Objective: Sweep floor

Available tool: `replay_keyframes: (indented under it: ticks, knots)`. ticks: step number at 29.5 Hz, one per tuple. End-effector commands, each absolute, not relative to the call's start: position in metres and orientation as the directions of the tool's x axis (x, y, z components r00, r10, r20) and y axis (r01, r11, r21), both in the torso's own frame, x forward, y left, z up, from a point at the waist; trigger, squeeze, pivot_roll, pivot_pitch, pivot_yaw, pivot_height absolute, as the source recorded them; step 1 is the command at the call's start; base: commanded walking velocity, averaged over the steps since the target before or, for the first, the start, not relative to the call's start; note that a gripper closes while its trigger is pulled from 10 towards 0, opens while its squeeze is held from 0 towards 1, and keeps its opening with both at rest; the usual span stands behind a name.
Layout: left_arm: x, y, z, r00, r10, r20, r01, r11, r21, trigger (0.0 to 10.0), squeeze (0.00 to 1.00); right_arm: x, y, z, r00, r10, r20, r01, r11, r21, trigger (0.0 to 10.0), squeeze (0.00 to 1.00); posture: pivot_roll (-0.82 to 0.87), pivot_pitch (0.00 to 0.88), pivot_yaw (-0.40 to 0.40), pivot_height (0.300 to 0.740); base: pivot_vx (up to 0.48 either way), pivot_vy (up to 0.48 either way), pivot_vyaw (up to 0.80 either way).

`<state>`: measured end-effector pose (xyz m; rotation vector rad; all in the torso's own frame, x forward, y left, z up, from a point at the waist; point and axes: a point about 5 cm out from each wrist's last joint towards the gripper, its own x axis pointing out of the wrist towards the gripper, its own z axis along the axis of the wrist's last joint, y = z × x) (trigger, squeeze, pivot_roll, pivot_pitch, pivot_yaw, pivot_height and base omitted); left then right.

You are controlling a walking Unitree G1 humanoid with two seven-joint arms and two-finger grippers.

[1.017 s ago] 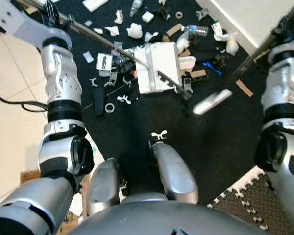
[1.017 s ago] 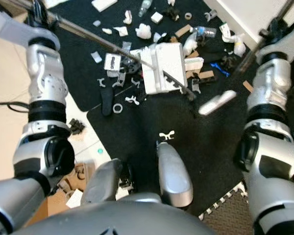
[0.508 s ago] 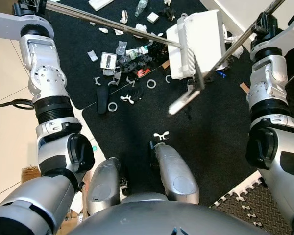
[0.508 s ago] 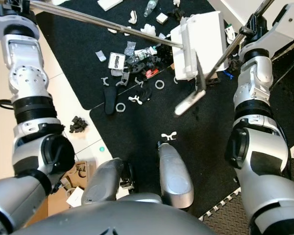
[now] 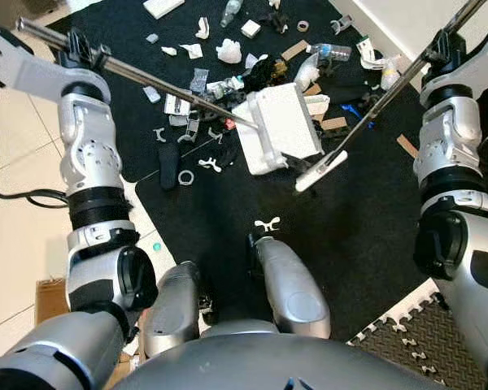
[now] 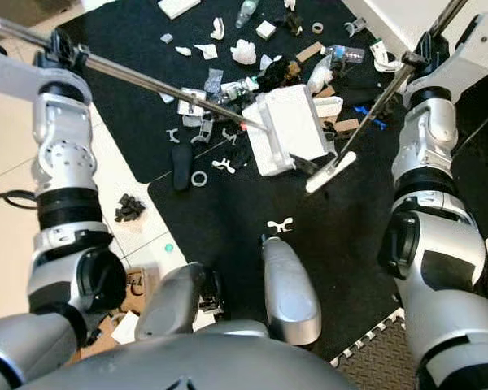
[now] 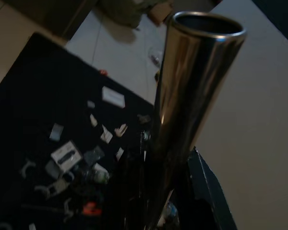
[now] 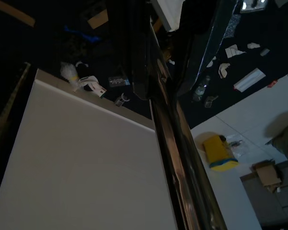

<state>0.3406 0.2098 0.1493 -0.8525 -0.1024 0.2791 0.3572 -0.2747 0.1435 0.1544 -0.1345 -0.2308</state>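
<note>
Since half a second ago the white dustpan (image 5: 281,130) has come down from up beside my right arm and now sits on the black floor mat (image 5: 366,236), tilted, in the middle of the litter. The white broom head (image 5: 320,171) has swung in and lies just beside the dustpan's near corner.

My left tool (image 5: 81,53) is clenched around the dustpan's long metal handle (image 5: 154,81), out beyond the mat's edge over the pale tiles. My right tool (image 5: 441,50) is clenched around the broom handle (image 5: 382,93), on the far side of the dustpan from the left one.

The scraps (image 5: 228,50), white clips, card pieces, a small bottle and black bits, lie mostly beyond the dustpan and to its left; one white clip (image 5: 265,223) lies on the near side, close to my feet.

As I judge it, the step is brushing litter into the pan. To do it well I should hold the dustpan's lip flat against the mat, bring the broom head behind a cluster of scraps, and draw short strokes toward the pan's mouth without knocking it aside.
</note>
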Motion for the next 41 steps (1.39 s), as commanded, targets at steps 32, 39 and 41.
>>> replay_keyframes:
  ticks: [32, 39, 41]
  knots:
    - [0.330, 0.230, 0.185, 0.921, 0.361, 0.143, -0.206, 0.767, -0.608, 10.0, 0.00, 0.361, -0.266, 0.142, 0.959, -0.255, 0.127, 0.198, 0.917, 0.345, 10.0, 0.00, -0.04, 0.076, -0.007, 0.740, 0.000, 0.000, 0.00]
    - [0.329, 0.226, 0.190, 0.923, 0.347, 0.167, -0.191, 0.789, -0.584, 10.0, 0.00, 0.362, -0.266, 0.144, 0.961, -0.242, 0.136, 0.186, 0.924, 0.334, 10.0, 0.00, -0.04, 0.076, -0.008, 0.740, 0.000, 0.000, 0.00]
    - [0.327, 0.223, 0.190, 0.925, 0.338, 0.172, -0.183, 0.795, -0.579, 10.0, 0.00, 0.362, -0.265, 0.145, 0.962, -0.231, 0.145, 0.176, 0.932, 0.316, 10.0, 0.00, -0.04, 0.079, -0.009, 0.740, 0.000, 0.000, 0.00]
